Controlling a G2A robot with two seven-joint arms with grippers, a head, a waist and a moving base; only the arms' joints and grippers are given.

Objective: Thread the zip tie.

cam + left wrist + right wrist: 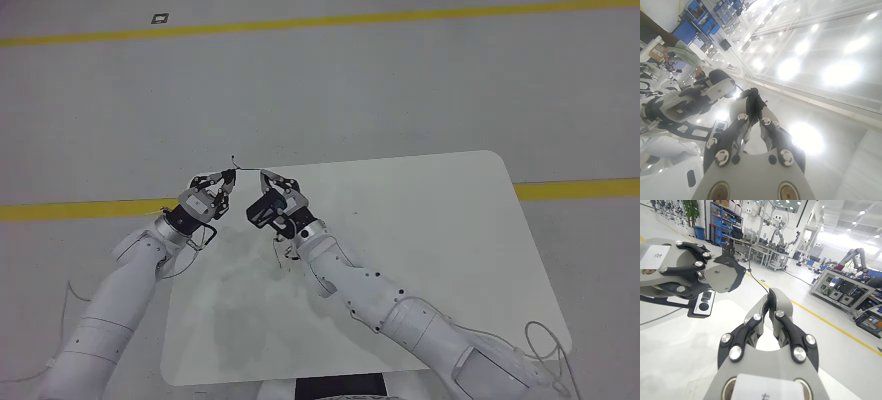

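A thin black zip tie (pixel 246 170) spans the short gap between my two grippers, above the far left corner of the white table (pixel 430 260). My right gripper (pixel 769 294) is shut on one end of the strap (pixel 759 283). The strap rises to a small knob (pixel 749 270) at the tip of my left gripper (pixel 739 274), and a short piece sticks up past it. In the left wrist view, the left gripper (pixel 754 98) has its black-padded fingers pressed together on the tie. In the top view, the left gripper (pixel 228 178) and right gripper (pixel 266 179) face each other tip to tip.
The tabletop (pixel 677 344) stretches bare to the right of the arms. Its far left edge lies right under the grippers, with grey floor and a yellow line (pixel 60 210) beyond. Workbenches and racks stand far off in the hall.
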